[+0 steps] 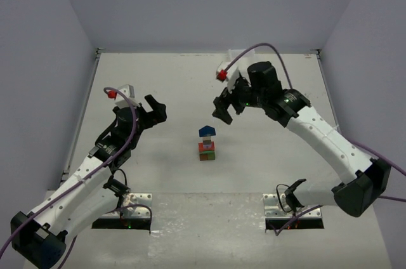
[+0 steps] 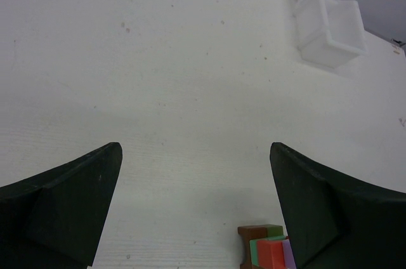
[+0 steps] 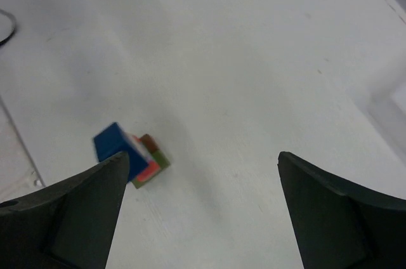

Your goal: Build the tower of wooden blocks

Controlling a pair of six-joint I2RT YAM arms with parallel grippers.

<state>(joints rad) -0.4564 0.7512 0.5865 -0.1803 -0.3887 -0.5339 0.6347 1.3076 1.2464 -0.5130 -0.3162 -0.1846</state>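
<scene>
The tower [image 1: 207, 143] stands in the middle of the table, a narrow stack of wood blocks with green, brown and red-orange pieces low and a blue roof-shaped block [image 1: 207, 131] on top. My right gripper [image 1: 223, 111] hangs open just up and right of it, holding nothing. In the right wrist view the tower [image 3: 134, 155] shows beside the left finger [image 3: 70, 215], apart from it. My left gripper [image 1: 154, 113] is open and empty, well left of the tower. The left wrist view catches only the tower's lower blocks [image 2: 266, 249], next to the right finger [image 2: 330, 212].
A white plastic tray [image 2: 330, 28] sits at the far side of the table, behind the right arm. Grey walls close in the table on three sides. Both arm bases are bolted at the near edge.
</scene>
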